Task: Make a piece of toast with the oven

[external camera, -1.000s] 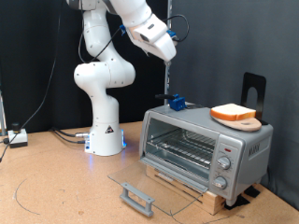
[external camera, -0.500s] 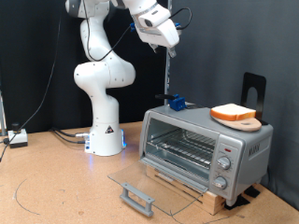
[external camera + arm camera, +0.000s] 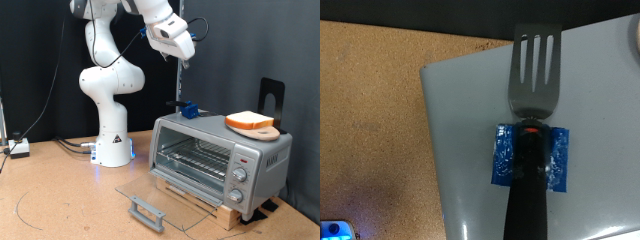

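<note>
While the glass door (image 3: 150, 203) of the silver-grey toaster oven (image 3: 222, 160) lies dropped open on the wooden table (image 3: 60, 210), the piece of toast (image 3: 250, 121) sits on top of the oven, towards the exterior view's right. It is a thick square slice with a pale cream face and an orange-brown crust, and it rests on a round tan wooden board (image 3: 260, 131). The oven's wire rack (image 3: 195, 159) shows inside the open cavity, and two round knobs (image 3: 240, 178) run down its front at the exterior view's right.

The white Franka arm rises from its base (image 3: 112, 150) at the exterior view's left and reaches over, with the gripper (image 3: 180, 58) high above the oven's left end, well apart from the toast. Well below the gripper is a blue holder (image 3: 187, 110) on the oven's top. The wrist view shows a slotted metal spatula (image 3: 536, 72) with a black handle (image 3: 524, 190) passing through that blue holder, lying over the grey oven top. The fingers are spread.
</note>
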You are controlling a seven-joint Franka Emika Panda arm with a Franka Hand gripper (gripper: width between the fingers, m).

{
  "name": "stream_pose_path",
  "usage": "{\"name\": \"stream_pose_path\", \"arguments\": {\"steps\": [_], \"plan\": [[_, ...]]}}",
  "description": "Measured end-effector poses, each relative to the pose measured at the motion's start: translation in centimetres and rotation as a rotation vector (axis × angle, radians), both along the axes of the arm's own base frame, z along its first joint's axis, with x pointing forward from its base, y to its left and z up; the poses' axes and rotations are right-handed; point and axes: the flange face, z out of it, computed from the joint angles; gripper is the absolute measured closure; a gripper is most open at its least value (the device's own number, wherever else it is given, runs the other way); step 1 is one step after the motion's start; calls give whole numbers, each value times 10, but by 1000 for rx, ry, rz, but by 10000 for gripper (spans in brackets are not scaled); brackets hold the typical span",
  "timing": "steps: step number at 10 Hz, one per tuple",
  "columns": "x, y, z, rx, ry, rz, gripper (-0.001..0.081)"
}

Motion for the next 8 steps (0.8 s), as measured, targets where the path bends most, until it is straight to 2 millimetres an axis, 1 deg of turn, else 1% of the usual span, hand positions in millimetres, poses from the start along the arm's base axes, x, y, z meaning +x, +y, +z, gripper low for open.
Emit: {"name": "stream_pose_path", "arguments": {"steps": [4, 7, 8], "plan": [[-9, 11, -25, -39, -74, -53, -3], [-11, 13, -28, -18, -70, -60, -3], [-9, 13, -30, -23, -98, -59, -3]]}}
